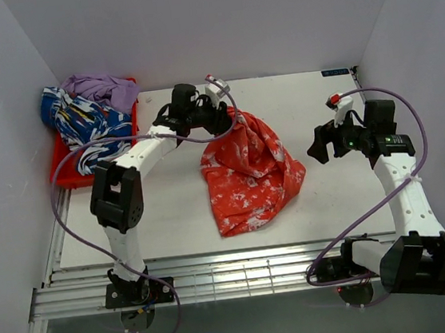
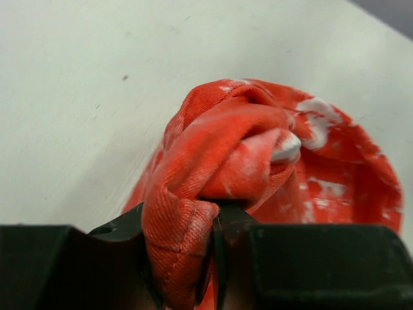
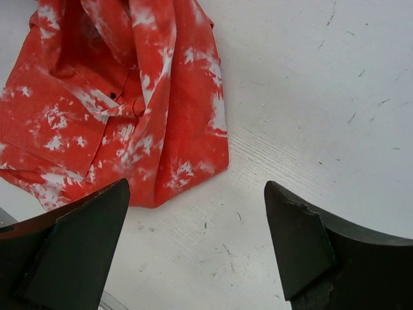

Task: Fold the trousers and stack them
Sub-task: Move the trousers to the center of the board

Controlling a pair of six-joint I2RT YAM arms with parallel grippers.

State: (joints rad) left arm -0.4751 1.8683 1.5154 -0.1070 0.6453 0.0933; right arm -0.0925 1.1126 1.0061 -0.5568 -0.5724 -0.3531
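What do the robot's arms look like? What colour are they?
The left arm and right arm are white tubes with chunky black joints. A thin purple cable loops along each. The right gripper has two wedge-shaped black fingers, and a small red tag sits near it.

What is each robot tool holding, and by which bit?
The left tool pinches the trousers by a bunched fold at their raised end. The right tool is open, holding nothing.

No writing can be read in any view
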